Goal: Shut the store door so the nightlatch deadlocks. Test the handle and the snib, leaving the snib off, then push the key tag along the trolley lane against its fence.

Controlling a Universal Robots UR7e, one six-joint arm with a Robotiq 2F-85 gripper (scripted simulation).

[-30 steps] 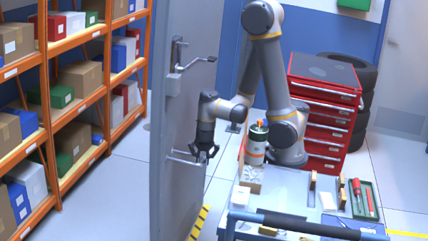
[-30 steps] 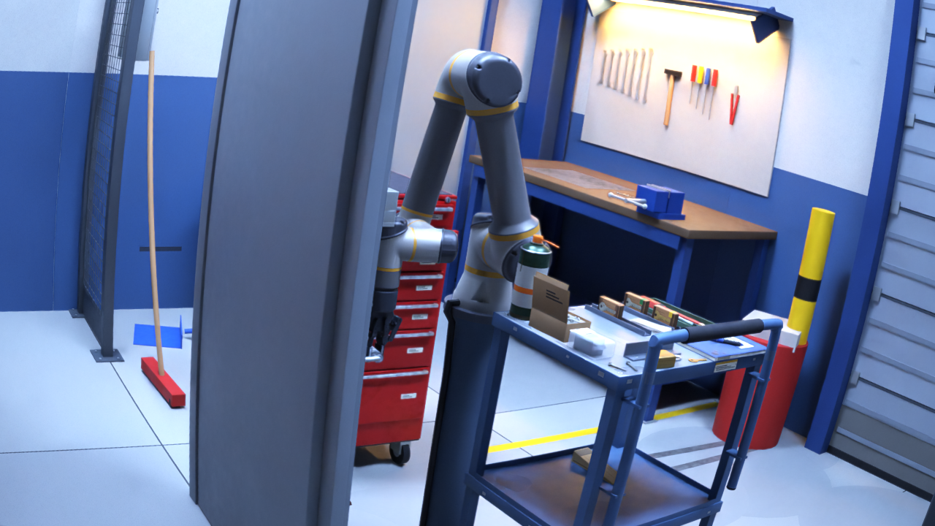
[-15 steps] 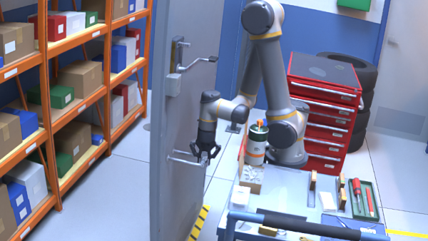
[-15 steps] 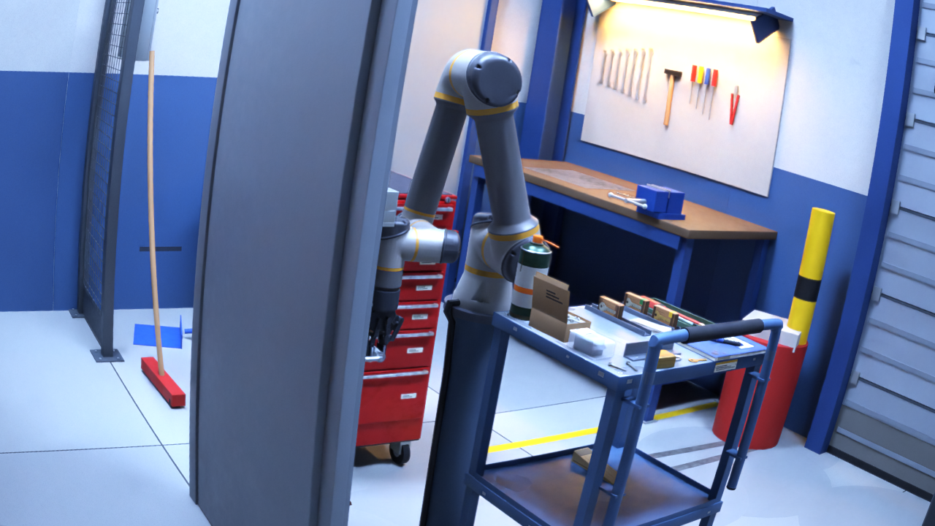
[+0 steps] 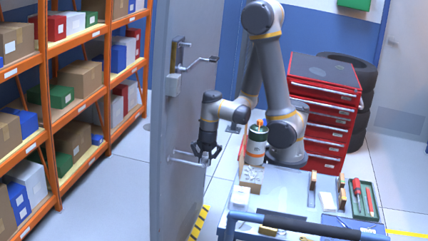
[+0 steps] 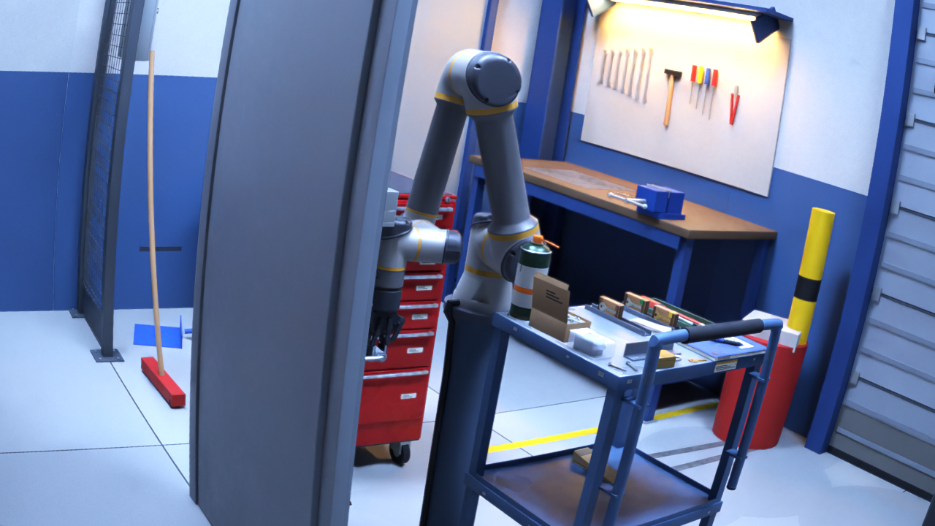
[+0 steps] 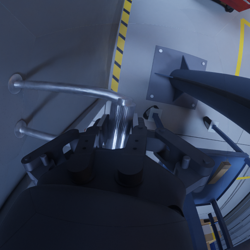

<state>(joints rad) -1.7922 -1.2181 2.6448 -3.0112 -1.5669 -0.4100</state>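
My gripper (image 5: 205,157) (image 6: 381,347) (image 7: 120,127) points down at the lower part of the grey store door (image 5: 182,117) (image 6: 288,262). The door's steel pull bar (image 5: 185,158) (image 7: 117,121) is clamped in its closed fingers, at the bar's outer upright. The door stands ajar. Higher on the door are the lever handle (image 5: 195,63) and the grey nightlatch box (image 5: 173,85). The snib is too small to make out. On the blue trolley (image 5: 303,203) (image 6: 628,366) a white key tag (image 5: 327,201) lies in the lane beside wooden fence blocks (image 5: 342,194).
Orange shelving (image 5: 67,103) full of boxes stands beyond the door. A red tool chest (image 5: 322,110) and stacked tyres (image 5: 360,100) are behind the arm. On the trolley are a spray can (image 5: 257,142), a small box (image 5: 251,178) and a tool tray (image 5: 363,199). A yellow-black strip (image 7: 120,44) marks the floor.
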